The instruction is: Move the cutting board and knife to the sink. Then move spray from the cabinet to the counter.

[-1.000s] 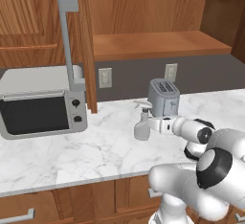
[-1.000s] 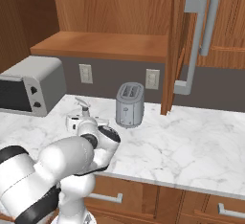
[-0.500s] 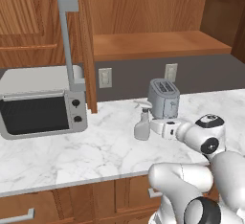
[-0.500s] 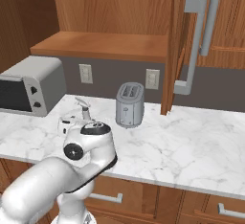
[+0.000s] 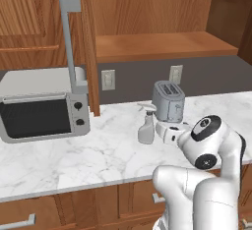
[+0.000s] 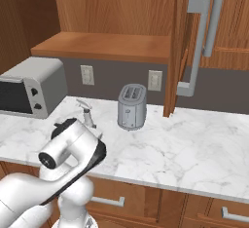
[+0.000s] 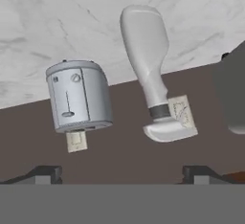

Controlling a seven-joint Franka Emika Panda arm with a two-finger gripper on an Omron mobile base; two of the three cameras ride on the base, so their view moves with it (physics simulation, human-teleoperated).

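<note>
While its fingers stand apart (nothing held), hand (image 7: 122, 173) near upright spray (image 5: 146, 124), counter (image 5: 74, 160), toaster (image 5: 168, 100) beside.

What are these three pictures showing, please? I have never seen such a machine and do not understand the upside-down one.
It is a white robot arm in a simulated kitchen. Two cameras sit behind the arm, left and right. The third rides on its hand, turned over, so the room looks inverted. On the marble counter stand a spray bottle, a toaster and a microwave. The gripper is open, pointing at the bottle, and holds nothing. The cabinet above is open.
</note>
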